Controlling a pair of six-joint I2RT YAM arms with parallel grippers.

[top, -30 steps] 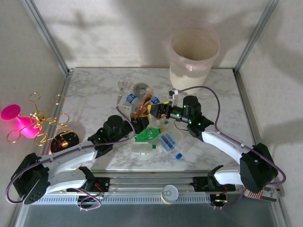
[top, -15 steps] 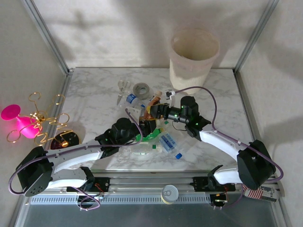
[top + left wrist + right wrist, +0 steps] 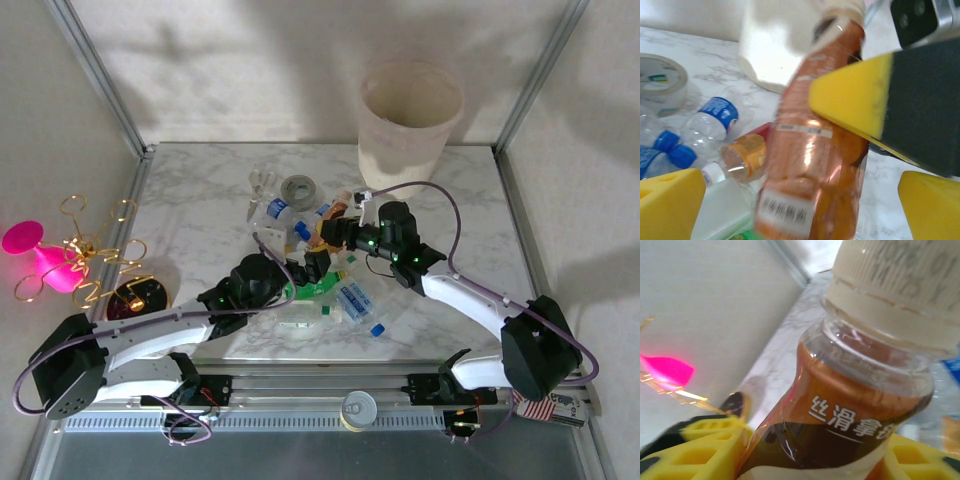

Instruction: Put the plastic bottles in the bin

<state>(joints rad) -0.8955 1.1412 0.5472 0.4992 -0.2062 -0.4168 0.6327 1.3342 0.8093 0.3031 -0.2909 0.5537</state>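
Clutter crowds the middle of the marble worktop (image 3: 190, 215). The plastic bottles (image 3: 355, 298) lie there in a loose heap: clear ones with blue caps and labels, and a green one low in the pile. A grey tape roll (image 3: 298, 187) lies just above and left of them. Beyond the worktop's left edge stands a pink toy (image 3: 40, 262) with gold wire loops. A second tape roll (image 3: 358, 408) rests at the bottom centre, between the arm bases. The bin (image 3: 410, 130), cream-white and far bigger than any bottle, stands at the upper right, close to the heap.

Seen from the left wrist, an orange-brown bottle (image 3: 815, 150) stands tilted at the centre of the frame, cream cap up and barcode low. To its left, a clear blue-labelled bottle (image 3: 715, 116) and a small orange-labelled bottle (image 3: 745, 156) lie on the marble.

The left claw (image 3: 800, 205) gapes wide. Its yellow pads sit in the two lower corners of its own view, either side of the orange-brown bottle and touching neither side. The right claw (image 3: 810, 455) is narrowed onto that bottle, with a yellow finger on each side of the body below the neck. One of its pads presses the bottle's right flank in the left wrist view. I cannot tell whether the bottle's base touches the worktop.
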